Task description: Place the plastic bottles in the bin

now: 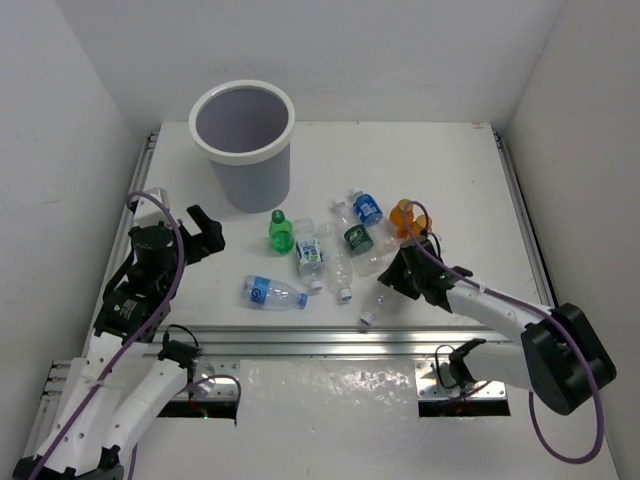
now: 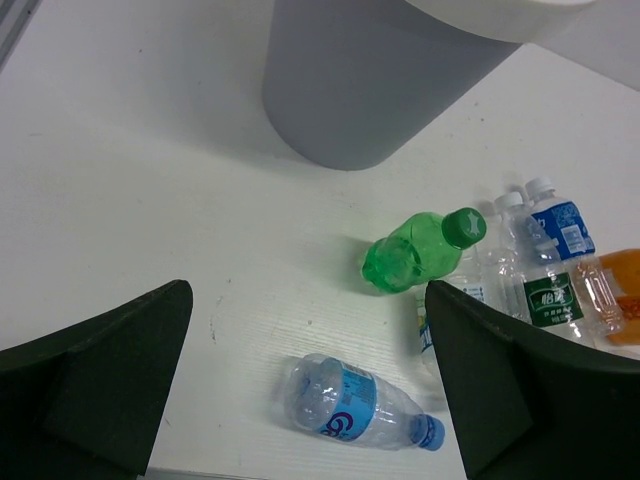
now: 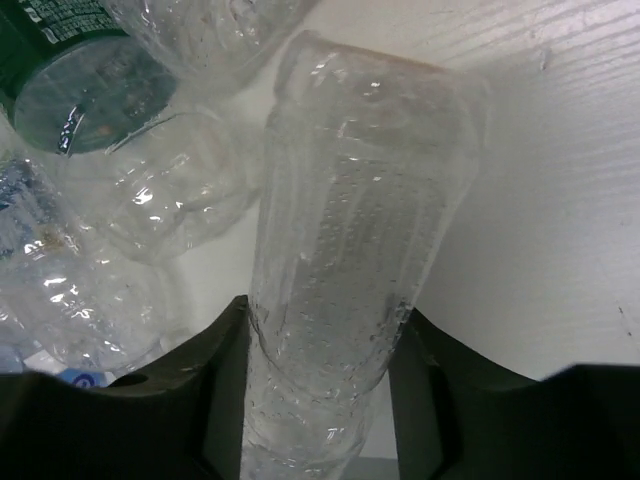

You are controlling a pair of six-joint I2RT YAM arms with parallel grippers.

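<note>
Left gripper (image 1: 207, 228) hangs over the worktop (image 1: 450, 180), jaws wide apart, with the bin (image 1: 250, 180) standing just beyond. Plastic bottles (image 1: 310, 250) lie clustered mid-worktop. Right gripper (image 1: 392, 278): jaws clamped on a clear bottle (image 3: 350, 250).

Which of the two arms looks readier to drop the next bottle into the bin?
Right, probably: the right hand clasps a clear plastic bottle between its fingers. The left hand hangs open and empty, though it is nearer the round grey white-rimmed bin.

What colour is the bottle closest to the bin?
Green bottle, with a green cap; clearest in the left wrist view.
</note>
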